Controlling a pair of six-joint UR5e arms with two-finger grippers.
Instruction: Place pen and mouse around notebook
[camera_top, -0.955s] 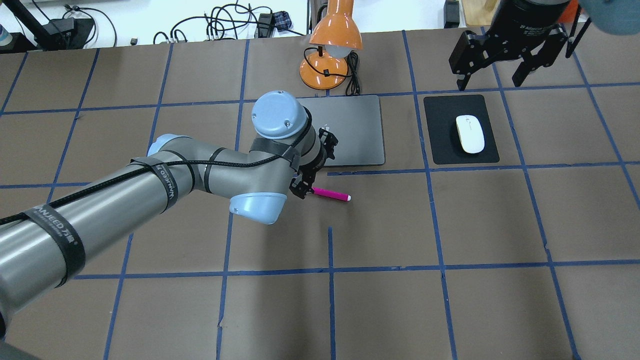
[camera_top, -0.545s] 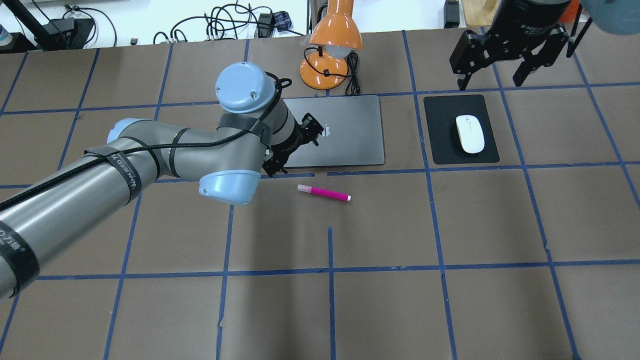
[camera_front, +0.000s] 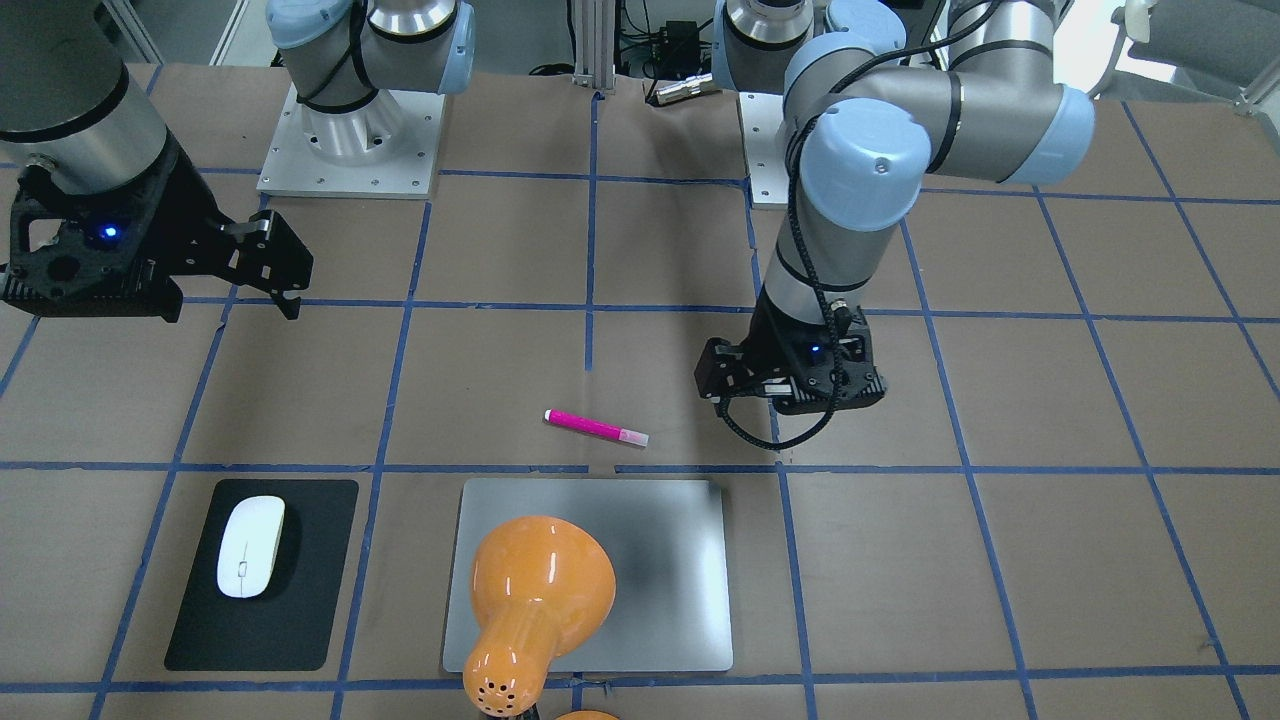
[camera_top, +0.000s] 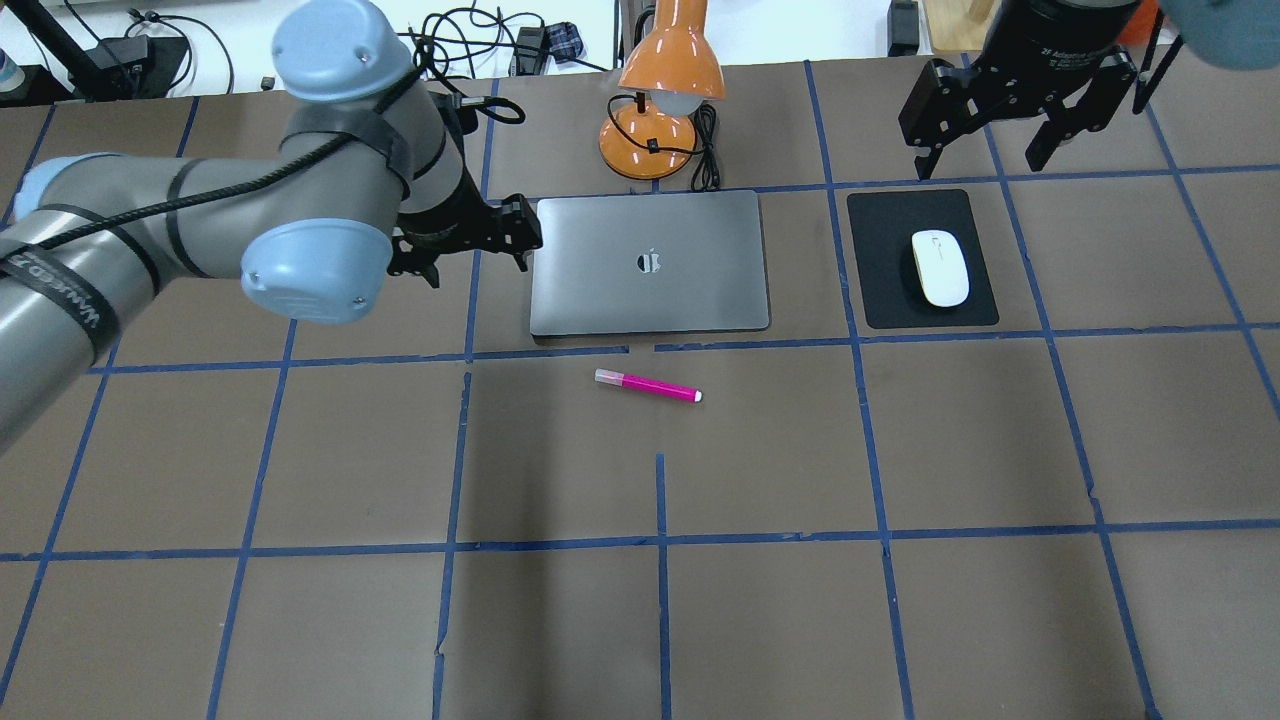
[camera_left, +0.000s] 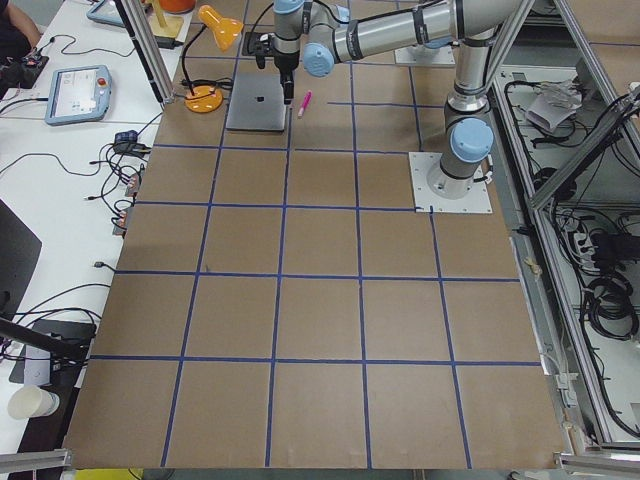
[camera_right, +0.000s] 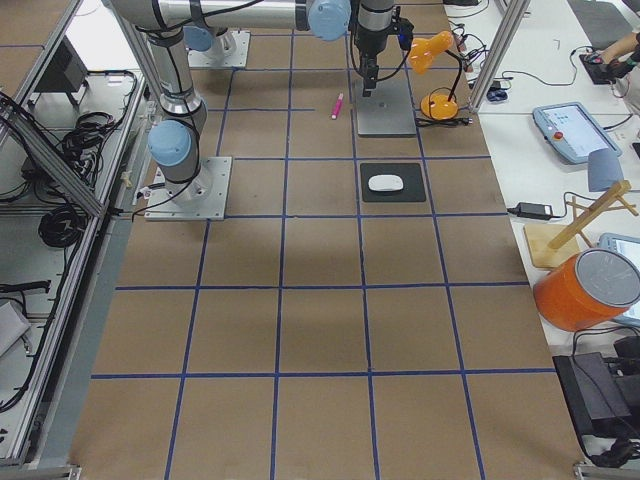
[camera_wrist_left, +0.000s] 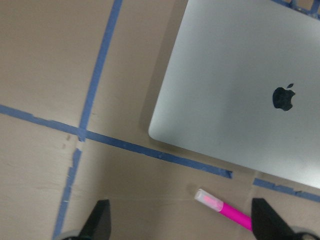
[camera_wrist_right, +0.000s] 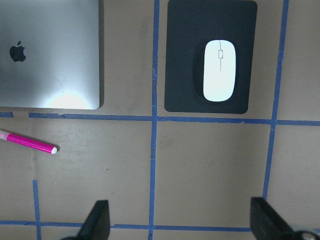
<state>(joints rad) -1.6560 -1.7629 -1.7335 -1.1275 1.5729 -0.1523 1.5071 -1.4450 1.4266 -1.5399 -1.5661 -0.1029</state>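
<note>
Overhead exterior first: what is biggest?

The table (camera_top: 900, 610), brown paper gridded with blue tape. On it the large flat silver-grey metallic notebook (camera_top: 650, 262) lies closed, far middle.

Fully visible?

From overhead, yes. In the front-facing view the glossy orange desk lamp (camera_front: 540, 585) covers part of it, and the lamp's base is cut off at the bottom edge.

Next down?

The matte black rectangular mat (camera_top: 880, 275), to the notebook's right, apart from it. Then the tools. The left tool (camera_front: 790, 393) hangs above the table near the notebook's left short edge, fingers spread wide, nothing between them. The right tool (camera_top: 983, 150) hangs near the mat, also wide open and empty; its arm runs out of the top of the frame.

The wrist cameras?

Each shows only two dark, blurred fingertips (camera_wrist_right: 97, 220) at the bottom, far apart.

The small things?

The small glossy white oval mouse (camera_top: 940, 268) sits on the mat. The slim magenta-pink pen (camera_top: 648, 386) lies flat on the table, just on the robot's side of the notebook's long edge, not touching it, a tape line between them, pale cap toward the robot's left. In the left wrist view its white tip is lost at a fingertip.
</note>
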